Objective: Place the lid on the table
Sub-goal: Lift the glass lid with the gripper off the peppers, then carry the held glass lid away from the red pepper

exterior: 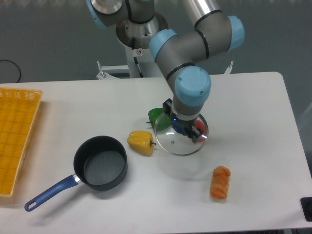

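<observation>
One step remains: we have the lid (181,138) off the pan (101,162), gripper (187,131) clamped on its knob, above the table (253,107), unreleased.

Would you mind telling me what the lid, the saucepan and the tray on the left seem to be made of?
The lid looks like clear glass with a thin, shiny metal rim: the table shows through it. The saucepan seems to be dark, matte-coated metal, with a glossy blue handle that may be plastic. The yellow lattice tray looks like moulded plastic, judging by its uniform colour and grid pattern.
</observation>
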